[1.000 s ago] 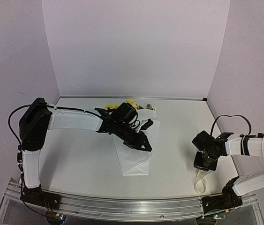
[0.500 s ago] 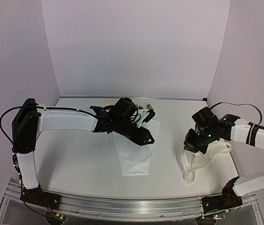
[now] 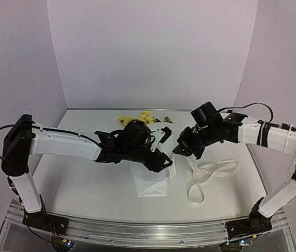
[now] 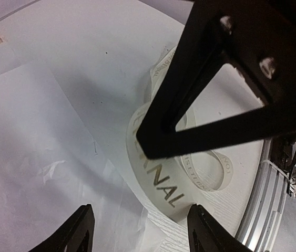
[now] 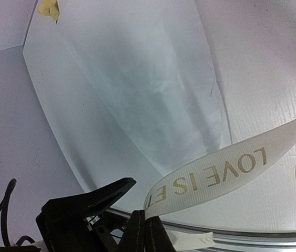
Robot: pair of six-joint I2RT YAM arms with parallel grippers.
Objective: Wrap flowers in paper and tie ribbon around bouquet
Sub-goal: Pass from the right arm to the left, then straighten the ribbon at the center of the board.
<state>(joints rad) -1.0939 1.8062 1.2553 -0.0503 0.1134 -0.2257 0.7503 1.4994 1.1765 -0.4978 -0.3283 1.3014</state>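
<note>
Cream ribbon (image 3: 206,172) has been carried to the wrapped paper (image 3: 150,184) by the right claw (image 3: 179,149); flowers (image 3: 137,118) protrude behind it. From the left wrist, the left claw (image 4: 142,231) is seen opened, paper released. From the right wrist, the ribbon is clamped: tying is judged next.

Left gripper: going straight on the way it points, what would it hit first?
Probably the cream ribbon, looped just ahead of the open left gripper; the right gripper partly hides it. Depth is unclear.
</note>
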